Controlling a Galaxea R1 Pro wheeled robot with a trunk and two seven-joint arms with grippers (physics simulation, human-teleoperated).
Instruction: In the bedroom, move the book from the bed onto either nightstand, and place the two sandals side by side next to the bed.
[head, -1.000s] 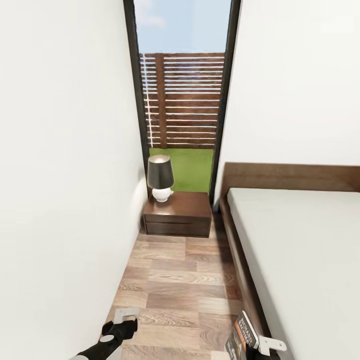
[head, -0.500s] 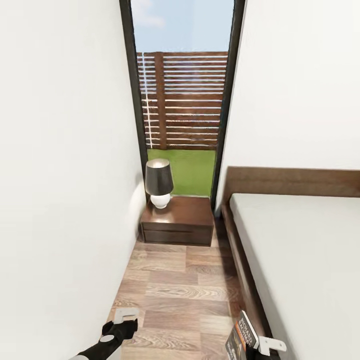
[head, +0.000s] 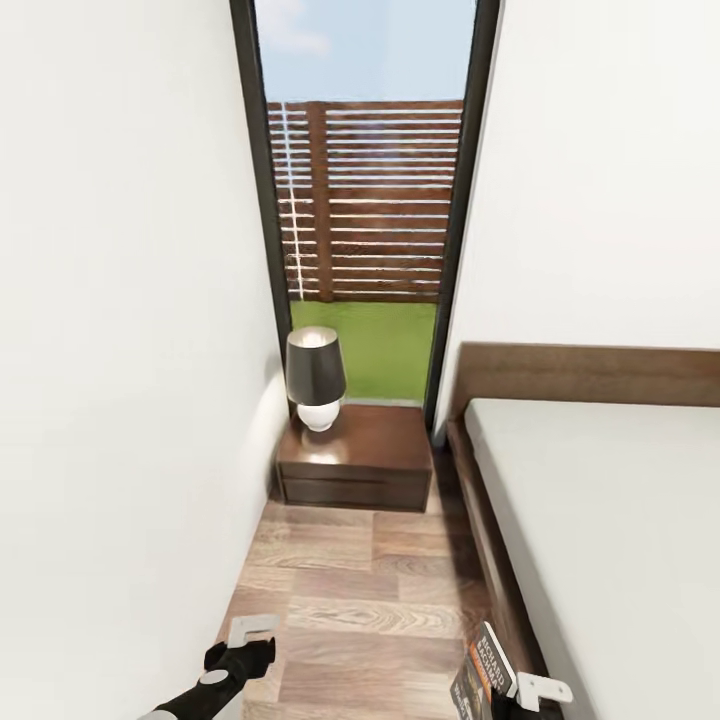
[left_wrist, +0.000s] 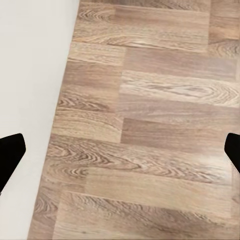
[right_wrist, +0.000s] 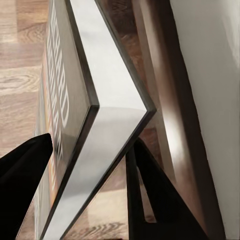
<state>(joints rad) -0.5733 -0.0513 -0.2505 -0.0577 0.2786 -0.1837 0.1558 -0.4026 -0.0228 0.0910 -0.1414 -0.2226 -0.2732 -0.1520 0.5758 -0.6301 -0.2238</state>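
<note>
The thick dark grey hardcover book with an orange band (head: 482, 672) sits clamped between the right gripper (head: 508, 688) jaws at 5 o'clock. Judged light, stiff, slick-covered; the grip near its edge looks adequate. The left gripper (head: 243, 640), at 7 o'clock, hangs with jaws apart and empty. The low dark brown glossy nightstand (head: 372, 452) at 12 o'clock offers bare top beside a black-shaded lamp (head: 315, 375). The wood-plank floor (left_wrist: 150, 125) runs between wall and pale grey bed (head: 620, 520).

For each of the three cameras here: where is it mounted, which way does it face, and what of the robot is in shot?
Head view: on the head, facing forward and down toward the nightstand; left gripper and right gripper in shot.
Left wrist view: faces the floor between open fingers.
Right wrist view: faces the book clamped between fingers.
Head and right wrist views share the book.
</note>
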